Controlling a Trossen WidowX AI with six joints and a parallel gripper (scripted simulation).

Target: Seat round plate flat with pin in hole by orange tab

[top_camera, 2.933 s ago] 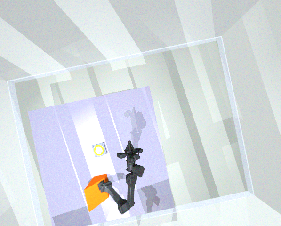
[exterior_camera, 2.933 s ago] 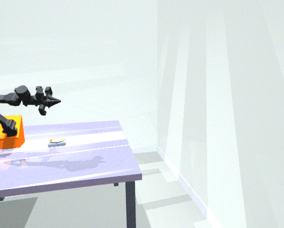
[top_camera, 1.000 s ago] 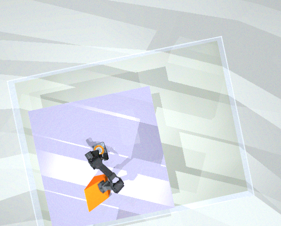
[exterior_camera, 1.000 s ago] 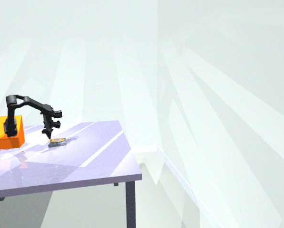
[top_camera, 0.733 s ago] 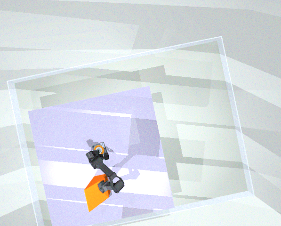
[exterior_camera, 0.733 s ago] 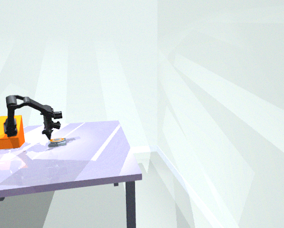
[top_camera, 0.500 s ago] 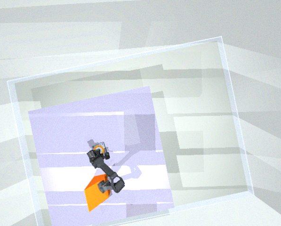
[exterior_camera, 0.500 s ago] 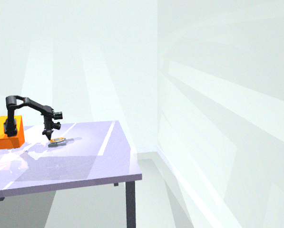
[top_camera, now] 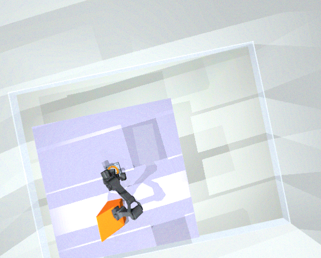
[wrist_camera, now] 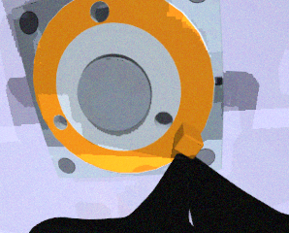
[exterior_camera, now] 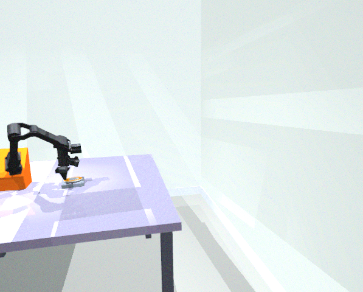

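Note:
The round plate point(top_camera: 116, 169) point(exterior_camera: 79, 177) point(wrist_camera: 198, 83), with its orange rim, sits around the grey post point(wrist_camera: 114, 94) on the square grey base point(exterior_camera: 73, 185) point(wrist_camera: 213, 133). In the exterior view it looks slightly tilted and raised off the base. Its orange tab point(wrist_camera: 189, 144) is at the lower right in the wrist view, with a dark hole point(wrist_camera: 164, 117) just inward of it. The pin cannot be made out. My gripper point(exterior_camera: 65, 179) point(wrist_camera: 182, 160) is shut and empty, its tips right beside the tab's outer side; contact cannot be told.
The orange block point(top_camera: 108, 222) point(exterior_camera: 6, 184) stands by the arm's base. The lilac table point(top_camera: 79, 155) point(exterior_camera: 112, 201) carries everything, with its edge beyond the base in the exterior view. Shadows and bright bands cross the table.

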